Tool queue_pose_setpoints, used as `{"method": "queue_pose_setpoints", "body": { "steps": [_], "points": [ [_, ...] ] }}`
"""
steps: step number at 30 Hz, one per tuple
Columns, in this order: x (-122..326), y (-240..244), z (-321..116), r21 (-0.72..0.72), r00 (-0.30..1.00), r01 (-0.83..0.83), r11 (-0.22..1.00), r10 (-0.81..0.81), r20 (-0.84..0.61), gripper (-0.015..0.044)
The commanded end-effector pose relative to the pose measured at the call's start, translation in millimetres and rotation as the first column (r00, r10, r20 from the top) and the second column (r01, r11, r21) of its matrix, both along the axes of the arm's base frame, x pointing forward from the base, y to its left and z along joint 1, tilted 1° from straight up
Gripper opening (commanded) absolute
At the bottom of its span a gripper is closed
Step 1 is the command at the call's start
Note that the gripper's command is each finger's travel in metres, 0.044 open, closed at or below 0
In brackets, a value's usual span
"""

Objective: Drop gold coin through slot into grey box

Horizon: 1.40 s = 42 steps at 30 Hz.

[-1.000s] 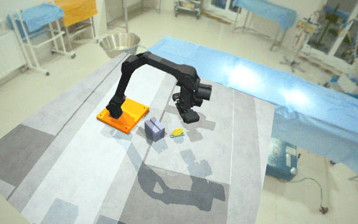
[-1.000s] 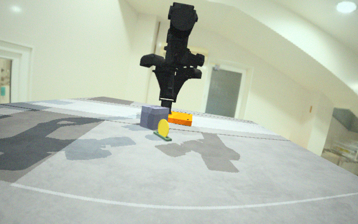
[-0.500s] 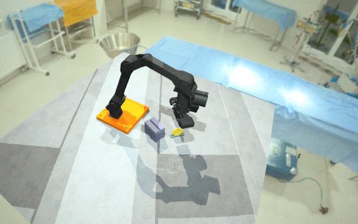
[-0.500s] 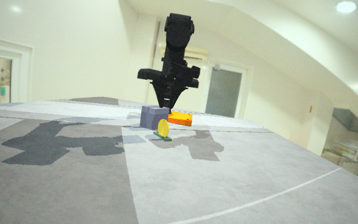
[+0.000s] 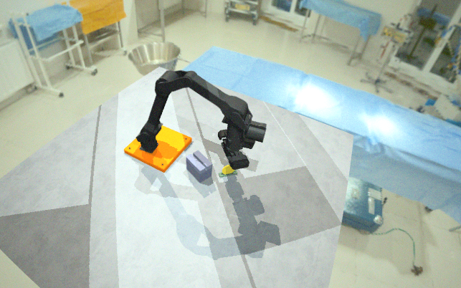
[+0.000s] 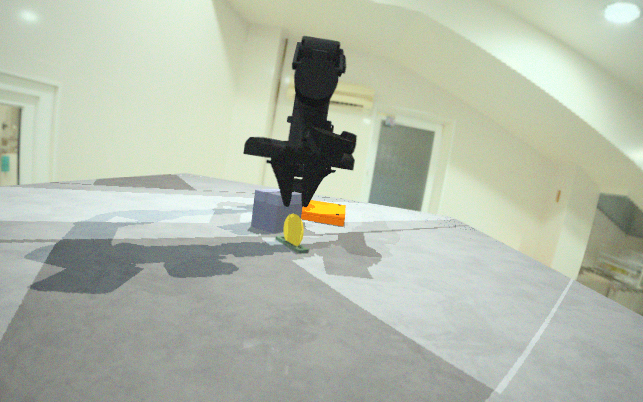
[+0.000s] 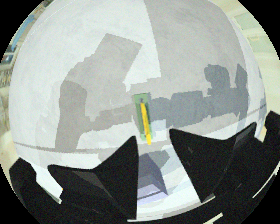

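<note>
The gold coin (image 5: 227, 169) (image 6: 293, 230) (image 7: 145, 120) stands on edge in the dark-green holder (image 5: 221, 175) (image 6: 304, 249) (image 7: 141, 97). My gripper (image 6: 296, 204) (image 7: 153, 136) is partly open with nothing between its fingers. It points down, with its fingertips a little above the coin's top in the exterior view. In the wrist view the coin shows nearly edge-on, its near end between the lines of the two fingertips. The closed grey box (image 5: 199, 166) (image 6: 269, 212) (image 7: 148, 177) stands beside the holder, on the side toward the arm's base. The slot in its lid shows in the top view.
The orange base plate (image 5: 175, 137) (image 6: 324, 212) under the arm's foot lies beyond the box. The arm arches high over the table (image 5: 153, 233) (image 6: 414, 320) and casts dark shadows across it. A blue-draped table (image 5: 254, 68) stands behind the work table.
</note>
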<state>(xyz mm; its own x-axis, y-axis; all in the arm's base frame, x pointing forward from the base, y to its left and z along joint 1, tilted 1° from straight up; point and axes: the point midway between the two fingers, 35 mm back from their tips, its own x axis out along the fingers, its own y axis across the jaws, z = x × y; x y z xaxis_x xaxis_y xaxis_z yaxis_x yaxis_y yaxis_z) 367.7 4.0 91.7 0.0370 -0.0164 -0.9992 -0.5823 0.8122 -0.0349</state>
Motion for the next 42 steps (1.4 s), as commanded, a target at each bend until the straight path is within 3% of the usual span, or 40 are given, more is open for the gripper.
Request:
{"method": "queue_pose_setpoints", "body": {
  "steps": [1,34,40,42],
  "points": [
    [-1.2,0.4,-9.9,0.004,1.000,0.000,1.000,0.000,-0.009,0.0161],
    [-1.4,0.3,-60.0,0.004,1.000,0.000,1.000,0.000,-0.009,0.0161],
    [-1.4,0.3,-60.0,0.004,1.000,0.000,1.000,0.000,-0.009,0.0003],
    [-1.4,0.3,-60.0,0.004,1.000,0.000,1.000,0.000,-0.009,0.0000]
  ]
}}
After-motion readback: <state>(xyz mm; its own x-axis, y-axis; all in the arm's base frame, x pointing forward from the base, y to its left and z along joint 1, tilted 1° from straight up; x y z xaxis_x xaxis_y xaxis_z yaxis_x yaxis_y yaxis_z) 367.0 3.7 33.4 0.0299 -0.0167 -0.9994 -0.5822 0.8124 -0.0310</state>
